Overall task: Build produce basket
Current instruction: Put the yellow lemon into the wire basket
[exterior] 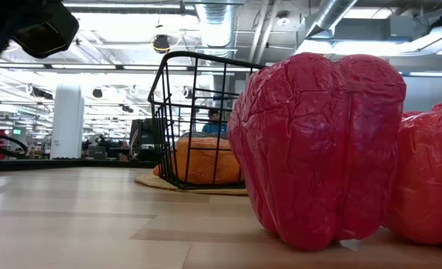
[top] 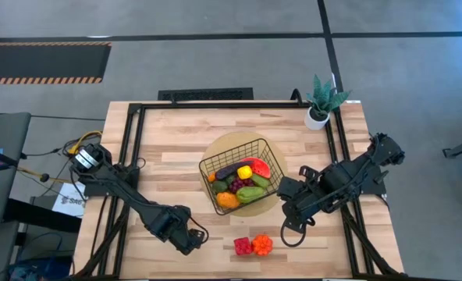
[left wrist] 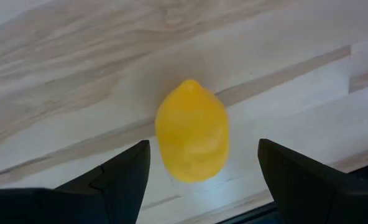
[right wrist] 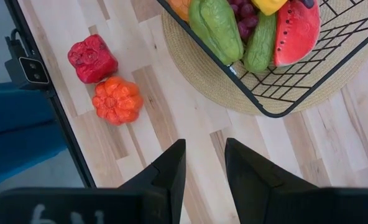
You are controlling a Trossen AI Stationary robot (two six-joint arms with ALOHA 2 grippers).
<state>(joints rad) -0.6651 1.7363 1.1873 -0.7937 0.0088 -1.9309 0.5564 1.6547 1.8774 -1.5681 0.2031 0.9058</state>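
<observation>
Red pepper (exterior: 318, 146) and orange pepper (right wrist: 116, 100) lie side by side on the wooden surface (top: 176, 148), between the two end effectors. Left end effector (left wrist: 199, 165) hovers with fingers spread wide, a lemon (left wrist: 192, 129) on the surface between them, not gripped. Right end effector (right wrist: 204, 163) hangs with fingers narrowly apart, pinching nothing, near the basket (top: 268, 154). Just beyond it, that black wire basket sits on a round tan mat (right wrist: 202, 78), holding avocados (right wrist: 216, 26), grapes (right wrist: 243, 18), watermelon slice (right wrist: 296, 28) and other produce.
</observation>
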